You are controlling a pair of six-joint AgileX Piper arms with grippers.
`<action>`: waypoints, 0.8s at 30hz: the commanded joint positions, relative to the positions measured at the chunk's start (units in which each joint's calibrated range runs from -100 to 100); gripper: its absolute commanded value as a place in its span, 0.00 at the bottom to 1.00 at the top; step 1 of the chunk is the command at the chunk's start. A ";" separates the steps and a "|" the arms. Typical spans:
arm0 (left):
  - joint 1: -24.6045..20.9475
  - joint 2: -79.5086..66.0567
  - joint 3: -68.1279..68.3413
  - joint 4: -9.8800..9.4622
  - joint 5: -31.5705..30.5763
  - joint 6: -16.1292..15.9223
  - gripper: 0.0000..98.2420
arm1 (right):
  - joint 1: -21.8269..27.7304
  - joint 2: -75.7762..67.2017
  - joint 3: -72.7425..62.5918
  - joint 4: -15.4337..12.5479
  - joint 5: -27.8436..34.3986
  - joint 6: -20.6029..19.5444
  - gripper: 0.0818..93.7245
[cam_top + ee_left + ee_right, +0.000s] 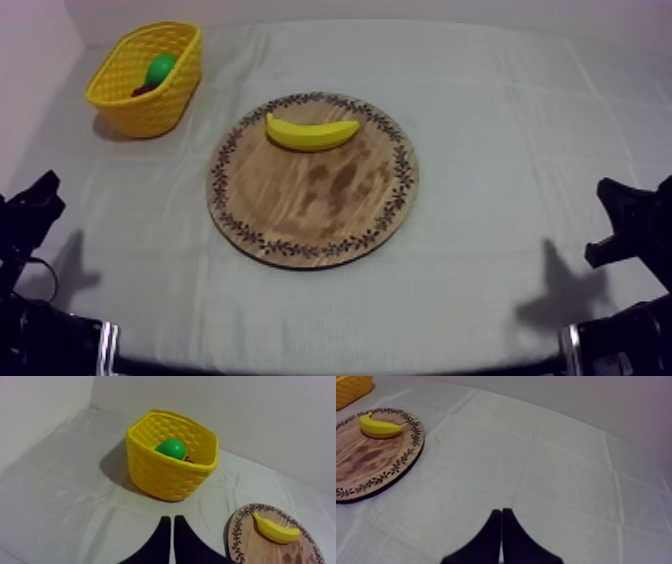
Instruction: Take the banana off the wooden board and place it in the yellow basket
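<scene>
A yellow banana [311, 131] lies on the far part of the round wooden board [313, 205] with a patterned rim, mid-table. The yellow basket [147, 78] stands at the far left and holds a green pear [160, 69] and something dark red beside it. My left gripper [42, 195] hangs well above the table at the left edge, its fingers [162, 538] together in a narrow wedge on nothing, short of the basket [170, 456], with the banana [275, 529] off to the side. My right gripper [615, 205] hangs well above the table at the right, shut [501, 518], far from the banana [379, 427].
Grey-white cloth [520, 130] covers the table, with bare stretches to the right of the board and along the front. A pale wall rises behind the basket.
</scene>
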 commanded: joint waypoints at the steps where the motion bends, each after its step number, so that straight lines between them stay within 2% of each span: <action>1: -0.02 -0.02 0.00 0.09 0.15 -3.83 0.01 | 0.00 0.00 -0.03 0.00 0.03 0.02 0.00; 3: -0.02 -0.02 0.00 0.13 0.27 -8.28 0.01 | 0.00 0.00 -0.03 0.00 0.03 0.05 0.00; 5: -0.02 -0.02 0.00 0.14 0.70 -9.85 0.01 | 0.00 0.00 -0.03 0.00 0.03 0.03 0.00; 9: 0.28 -0.02 -0.58 0.10 3.84 -9.50 0.00 | 0.00 0.00 -0.03 0.00 0.03 0.02 0.00; 12: 1.11 0.11 -0.63 -0.24 2.82 -8.88 0.00 | 0.00 0.00 -0.03 0.00 0.03 0.02 0.00; 15: 1.99 1.57 -0.60 -2.74 -0.32 -7.10 0.00 | 0.00 0.00 -0.03 0.00 0.03 0.02 0.00; 19: 3.01 6.20 -3.43 -6.16 -1.50 -4.63 0.00 | 0.00 0.00 -0.03 0.00 0.03 0.02 0.00; 24: 4.50 15.31 -12.90 -7.53 2.39 -3.33 0.00 | 0.00 0.00 -0.03 0.00 0.03 0.02 0.00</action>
